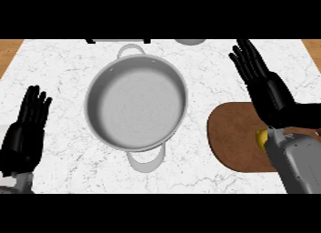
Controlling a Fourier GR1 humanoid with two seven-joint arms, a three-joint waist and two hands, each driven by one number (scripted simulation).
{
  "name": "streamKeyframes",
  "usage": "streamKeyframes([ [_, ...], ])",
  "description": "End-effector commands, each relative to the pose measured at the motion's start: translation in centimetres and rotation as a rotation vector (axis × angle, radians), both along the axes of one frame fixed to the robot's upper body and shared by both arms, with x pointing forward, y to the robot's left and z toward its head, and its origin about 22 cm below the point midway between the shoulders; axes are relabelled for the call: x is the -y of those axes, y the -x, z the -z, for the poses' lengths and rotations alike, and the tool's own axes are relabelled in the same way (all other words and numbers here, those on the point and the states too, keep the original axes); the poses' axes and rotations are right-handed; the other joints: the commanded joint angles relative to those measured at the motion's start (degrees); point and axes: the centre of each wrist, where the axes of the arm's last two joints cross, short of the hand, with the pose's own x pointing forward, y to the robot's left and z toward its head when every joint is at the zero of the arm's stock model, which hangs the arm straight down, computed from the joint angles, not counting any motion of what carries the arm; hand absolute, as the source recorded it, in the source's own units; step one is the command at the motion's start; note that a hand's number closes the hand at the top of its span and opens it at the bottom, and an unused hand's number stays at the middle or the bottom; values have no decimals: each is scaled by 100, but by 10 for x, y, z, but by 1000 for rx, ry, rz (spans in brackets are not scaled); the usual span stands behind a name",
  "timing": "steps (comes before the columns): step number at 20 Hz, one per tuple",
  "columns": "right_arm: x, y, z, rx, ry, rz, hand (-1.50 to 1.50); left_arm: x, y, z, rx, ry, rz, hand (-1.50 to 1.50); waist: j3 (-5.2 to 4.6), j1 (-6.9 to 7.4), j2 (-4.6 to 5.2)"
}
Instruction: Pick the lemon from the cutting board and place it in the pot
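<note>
Marble counter fills the head view, and we see a grey pot with two handles at its middle, nothing inside it. At the right lies a brown cutting board; the lemon on it shows only as a yellow sliver beside the grey right forearm, which covers most of it. Our right hand hangs above the board's far edge, fingers straight, holding nothing. Our left hand rests open near the left edge, fingers up.
</note>
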Motion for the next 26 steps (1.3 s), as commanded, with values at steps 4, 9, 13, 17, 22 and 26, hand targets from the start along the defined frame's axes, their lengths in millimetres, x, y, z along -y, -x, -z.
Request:
streamKeyframes([
  [4,50,34,56,-240,242,-197,150,9,2,37,-253,-87,176,0,23,-223,-51],
  [9,104,31,31,129,445,251,-150,18,16,55,-406,-84,264,0,50,-531,-90],
  [13,108,66,70,264,130,248,-150,22,8,51,-426,-72,332,0,42,-336,-89],
  [17,152,94,33,300,188,175,-150,25,5,45,-443,-96,380,0,19,-74,-120],
  [22,168,102,11,3,443,134,-150,36,6,69,-444,-82,371,0,4,-79,-108],
  [26,145,92,-12,-121,443,123,-150,55,-20,44,-425,-79,385,0,12,1,-104],
])
